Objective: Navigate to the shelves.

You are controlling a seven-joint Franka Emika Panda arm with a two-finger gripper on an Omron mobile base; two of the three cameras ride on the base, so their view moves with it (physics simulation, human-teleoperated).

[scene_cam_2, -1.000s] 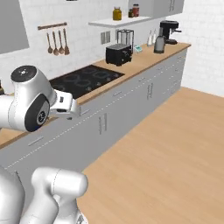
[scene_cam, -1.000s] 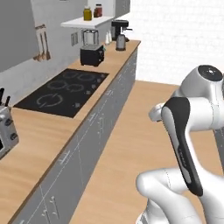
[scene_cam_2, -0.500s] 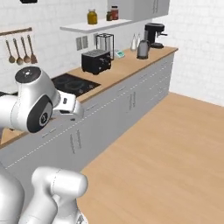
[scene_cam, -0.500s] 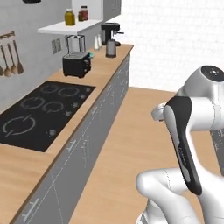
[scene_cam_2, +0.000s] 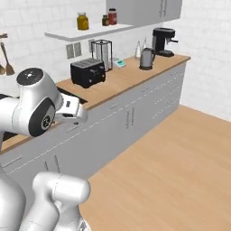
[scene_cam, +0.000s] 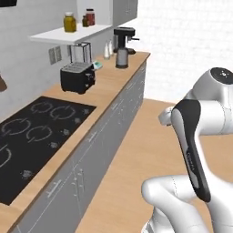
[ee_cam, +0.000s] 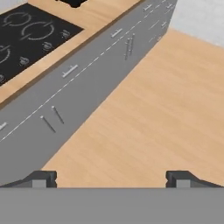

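The shelves (scene_cam: pixel 68 34) are a long white board fixed to the wall above the black toaster (scene_cam: pixel 77 77), with jars standing on top. In the right base view the shelves (scene_cam_2: pixel 92 32) hang at the upper left, over the toaster (scene_cam_2: pixel 88 73). My gripper (ee_cam: pixel 111 179) is open with nothing between its fingertips (ee_cam: pixel 42 179). It points down at the wooden floor beside the grey cabinets (ee_cam: pixel 78 83), well away from the shelves.
A black cooktop (scene_cam: pixel 32 141) is set into the wooden countertop (scene_cam: pixel 113 84). A kettle (scene_cam: pixel 121 58) and a coffee machine (scene_cam: pixel 124 38) stand at the counter's far end. A white brick wall closes the room beyond. Open wooden floor (scene_cam_2: pixel 171 171) lies to the right of the cabinets.
The whole picture has shifted: the base has moved along the counter, so the shelves and the toaster now look larger and nearer. The arm keeps the same pose.
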